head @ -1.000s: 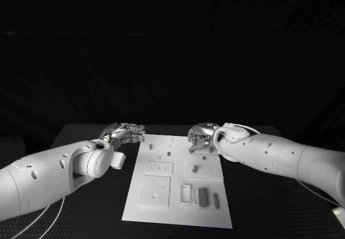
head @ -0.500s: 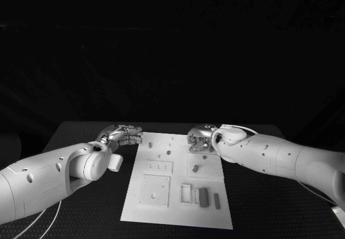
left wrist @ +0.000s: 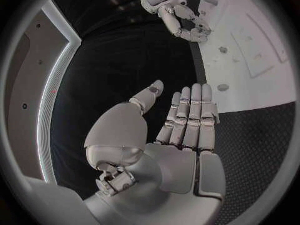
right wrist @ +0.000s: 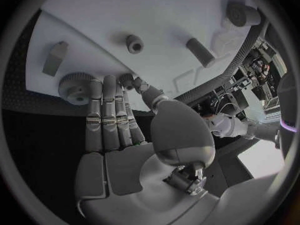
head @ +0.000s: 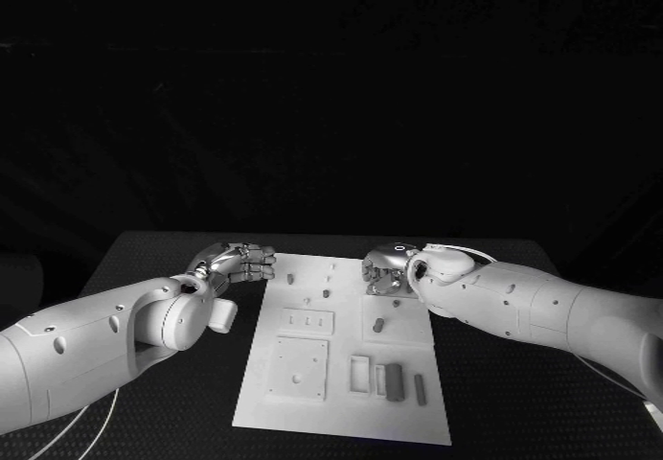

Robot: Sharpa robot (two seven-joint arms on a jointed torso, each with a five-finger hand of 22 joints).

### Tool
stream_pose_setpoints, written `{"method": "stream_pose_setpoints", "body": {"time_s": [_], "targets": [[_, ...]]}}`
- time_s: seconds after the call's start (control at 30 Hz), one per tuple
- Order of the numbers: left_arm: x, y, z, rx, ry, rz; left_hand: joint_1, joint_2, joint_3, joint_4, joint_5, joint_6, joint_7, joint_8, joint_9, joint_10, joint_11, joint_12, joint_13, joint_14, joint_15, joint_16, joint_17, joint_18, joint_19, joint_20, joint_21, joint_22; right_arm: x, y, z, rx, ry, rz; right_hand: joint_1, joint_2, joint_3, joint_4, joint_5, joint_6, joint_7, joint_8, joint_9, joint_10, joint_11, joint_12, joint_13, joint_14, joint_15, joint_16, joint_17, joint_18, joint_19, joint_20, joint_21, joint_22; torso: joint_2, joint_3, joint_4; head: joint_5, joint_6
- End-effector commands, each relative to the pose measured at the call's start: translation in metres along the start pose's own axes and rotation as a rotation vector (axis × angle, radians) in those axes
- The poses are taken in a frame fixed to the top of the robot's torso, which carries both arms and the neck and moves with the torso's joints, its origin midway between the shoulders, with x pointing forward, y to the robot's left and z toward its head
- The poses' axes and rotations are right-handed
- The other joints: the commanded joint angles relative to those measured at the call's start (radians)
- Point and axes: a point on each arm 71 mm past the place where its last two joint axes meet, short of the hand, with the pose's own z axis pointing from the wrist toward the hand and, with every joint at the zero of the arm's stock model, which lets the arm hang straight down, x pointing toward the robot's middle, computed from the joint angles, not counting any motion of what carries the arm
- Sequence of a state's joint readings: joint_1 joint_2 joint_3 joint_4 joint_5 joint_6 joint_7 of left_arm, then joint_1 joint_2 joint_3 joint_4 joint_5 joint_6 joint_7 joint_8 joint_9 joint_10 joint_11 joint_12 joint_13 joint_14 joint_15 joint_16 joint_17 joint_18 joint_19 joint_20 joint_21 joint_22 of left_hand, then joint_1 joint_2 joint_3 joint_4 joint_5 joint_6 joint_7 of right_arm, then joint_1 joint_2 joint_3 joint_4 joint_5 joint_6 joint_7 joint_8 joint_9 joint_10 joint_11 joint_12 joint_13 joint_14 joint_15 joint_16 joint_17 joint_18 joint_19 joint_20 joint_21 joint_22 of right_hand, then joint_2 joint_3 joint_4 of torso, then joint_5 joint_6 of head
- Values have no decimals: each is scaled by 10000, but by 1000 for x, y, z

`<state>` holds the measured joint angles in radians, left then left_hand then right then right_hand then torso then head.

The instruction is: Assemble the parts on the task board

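**Left hand empty, right hand with a small gear at its fingertips, at the far end of the board**

Right hand (head: 388, 267): over the far right corner of the white board (head: 346, 417), at about 1 o'clock from the board's middle. Arm comes in from 4 o'clock, wrist bent down toward the plate. In the right wrist view the hand (right wrist: 115, 120) has its fingers straight and side by side, thumb out to one side, a small toothed gear between thumb tip and fingertips. Fingertips (right wrist: 95, 86) sit at the board's edge, just beside a larger toothed round gear (right wrist: 75, 87); whether they touch it, cannot tell. Past the fingers on the plate: a small round peg (right wrist: 134, 43), a short cylinder (right wrist: 200, 52) lying tilted, and a small wedge-shaped block (right wrist: 55, 57).

Left hand (head: 238, 261): off the board over the black table (head: 166, 251), at about 11 o'clock from the board's middle, near its far left corner but apart from it. Arm reaches in from 8 o'clock. In the left wrist view the hand (left wrist: 181, 130) is flat, fingers extended together, thumb spread, holding nothing.

Board lies lengthwise mid-table between the arms. Near end holds a square plate (head: 299, 368) at 7 o'clock and two grey bars (head: 394, 380) at 5 o'clock.
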<state>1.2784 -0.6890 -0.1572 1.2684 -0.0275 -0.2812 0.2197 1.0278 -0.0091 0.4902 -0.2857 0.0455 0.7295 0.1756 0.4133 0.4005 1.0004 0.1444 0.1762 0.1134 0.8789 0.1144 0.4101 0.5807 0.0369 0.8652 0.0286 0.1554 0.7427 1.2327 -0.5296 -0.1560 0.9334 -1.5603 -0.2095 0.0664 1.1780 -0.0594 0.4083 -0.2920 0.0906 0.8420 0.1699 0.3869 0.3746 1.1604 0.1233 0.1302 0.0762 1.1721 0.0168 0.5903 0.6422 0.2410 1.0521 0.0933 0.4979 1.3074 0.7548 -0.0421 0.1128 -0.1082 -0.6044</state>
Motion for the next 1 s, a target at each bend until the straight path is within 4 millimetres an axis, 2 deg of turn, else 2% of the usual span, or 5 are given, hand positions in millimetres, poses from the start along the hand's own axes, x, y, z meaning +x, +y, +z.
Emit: {"method": "stream_pose_setpoints", "body": {"time_s": [0.03,0.13,0.23,0.8,1.0], "targets": [[1,-2,0,139,190,2,16,-21,-51,9,40,29,28,-58,-13,38,56,-72,-16,60,13,-40,11,-34,67,-3,-59,-19,8,-2,-1,69,446,-309,32,37,118,-14,69,96,14,-43,14,97,-12,-60,18,56,-22,-69,45,208,-24,-93,64,252,66,6,7,-39,41],[2,-2,0,140,193,4,12,-19,-55,11,40,30,29,-62,-15,40,56,-77,-17,62,12,-45,14,-38,70,-6,-63,-21,9,-1,-1,66,482,-336,46,-106,820,21,85,172,11,-105,25,170,-11,-127,25,94,-24,-163,193,208,-17,-64,148,243,88,9,9,-49,40],[3,-2,1,129,221,0,8,-16,-58,12,40,30,30,-66,-17,41,57,-82,-19,64,12,-50,17,-42,73,-9,-68,-24,9,-1,-1,65,463,-413,0,-129,1076,7,77,196,4,-132,40,203,-17,-160,30,107,-26,-208,276,208,-33,-73,204,247,106,9,15,-70,40],[0,-1,0,97,204,0,-15,-19,-80,13,39,24,39,-97,-31,39,63,-122,-34,65,16,-86,34,-70,83,-27,-102,-43,5,-9,-8,171,-155,-444,-75,-588,1377,2,55,-105,78,-372,36,-161,122,-495,-47,100,84,-354,560,208,-132,-66,385,246,198,8,29,-97,100],[0,-1,0,84,205,-2,-16,-22,-84,10,39,23,38,-104,-34,38,63,-133,-38,66,16,-96,39,-78,85,-33,-112,-49,2,-8,-11,149,-535,-413,-63,-603,1405,1,57,-104,70,-375,45,-185,129,-513,-44,122,92,-352,599,208,-120,-75,421,249,220,12,30,-115,138]]}}
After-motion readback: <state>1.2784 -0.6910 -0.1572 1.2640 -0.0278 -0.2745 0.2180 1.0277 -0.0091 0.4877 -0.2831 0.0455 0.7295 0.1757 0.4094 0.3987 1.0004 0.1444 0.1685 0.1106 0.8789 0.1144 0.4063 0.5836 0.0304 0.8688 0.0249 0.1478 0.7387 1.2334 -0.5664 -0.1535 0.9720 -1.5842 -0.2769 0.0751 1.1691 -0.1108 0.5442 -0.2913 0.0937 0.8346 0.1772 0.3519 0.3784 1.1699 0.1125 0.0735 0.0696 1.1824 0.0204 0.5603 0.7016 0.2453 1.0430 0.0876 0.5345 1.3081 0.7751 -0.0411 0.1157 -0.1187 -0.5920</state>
